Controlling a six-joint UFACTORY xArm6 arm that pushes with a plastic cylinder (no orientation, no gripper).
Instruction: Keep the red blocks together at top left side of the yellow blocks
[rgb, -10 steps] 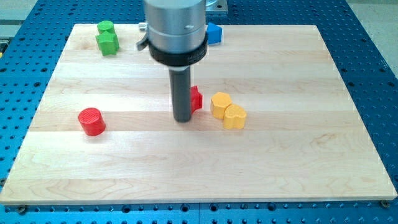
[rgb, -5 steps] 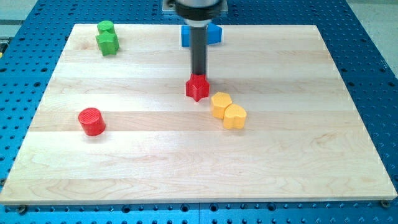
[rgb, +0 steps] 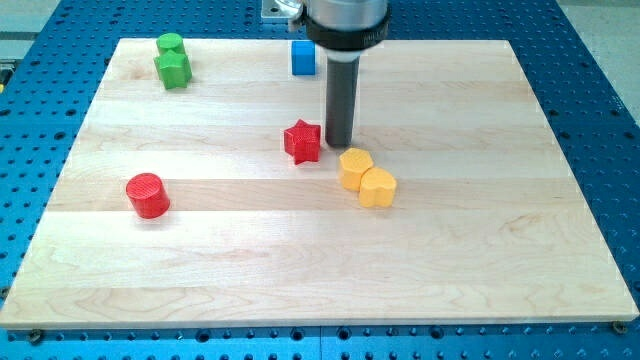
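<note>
So my tip (rgb: 338, 142) is now sitting just to the view's right of the red star block (rgb: 302, 141), right beside it, and just above the yellow blocks. Vs half a sec ago the tip was at the star's top edge, now it's swung round to its right side, and the star has slid a bit toward the table's left edge, so there's a slightly bigger gap btw it and the yellow hexagon-ish block (rgb: 354, 168). The yellow heart-ish block (rgb: 378, 187) is touching that one, both roughly mid-table, neither moved. The red cylinder (rgb: 147, 194) is way off near the table's left edge, well apart from the star, same spot as before. Two green blocks (rgb: 172, 61) stacked close tog. in the top left corner, unchanged. Blue block (rgb: 303, 57) at the top edge; more of it was showing earlier, now the arm covers part of it. No jaws on this rig, just the rod, so nothing to report on open/closed.
</note>
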